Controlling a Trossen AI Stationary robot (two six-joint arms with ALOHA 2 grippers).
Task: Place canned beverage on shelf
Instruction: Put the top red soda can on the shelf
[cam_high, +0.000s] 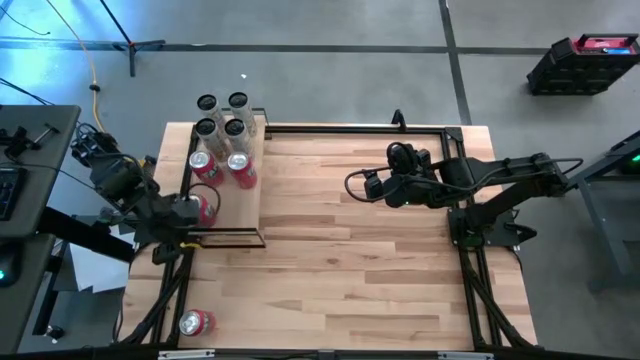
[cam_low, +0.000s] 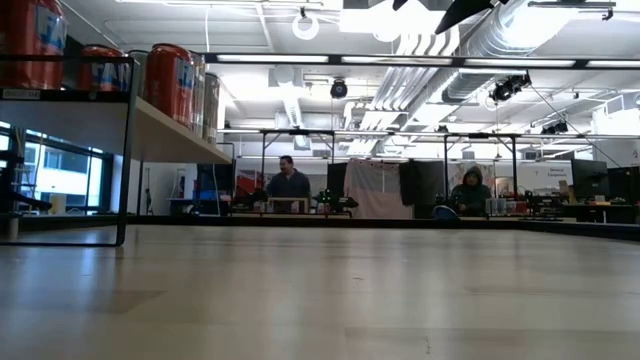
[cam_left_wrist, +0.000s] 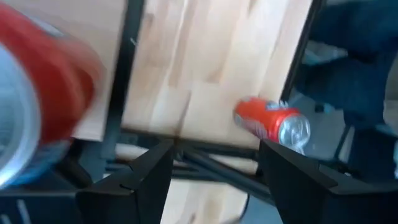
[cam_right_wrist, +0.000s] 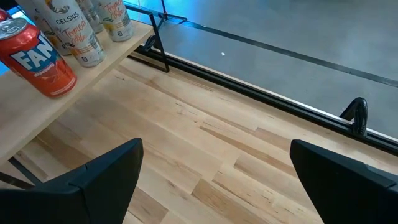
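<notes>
The shelf (cam_high: 243, 215) is a narrow pale-wood board on a thin black frame at the table's left side. It also shows in the low view (cam_low: 175, 135). On it stand several pale cans (cam_high: 222, 115) at the far end, two red cans (cam_high: 222, 168) in the middle and a red can (cam_high: 206, 207) at the near end. My left gripper (cam_high: 185, 213) is open right beside that near red can (cam_left_wrist: 43, 93), which lies outside its fingers. Another red can (cam_high: 195, 322) stands upright at the table's near left corner, and it shows beyond the open fingers in the left wrist view (cam_left_wrist: 270, 124). My right gripper (cam_high: 375, 186) hovers open and empty over the table's middle.
A black frame rail (cam_high: 360, 127) runs along the table's far edge and down its sides. The wooden tabletop (cam_high: 350, 260) lies bare between the shelf and the right arm. People sit at desks far behind the table (cam_low: 288, 180).
</notes>
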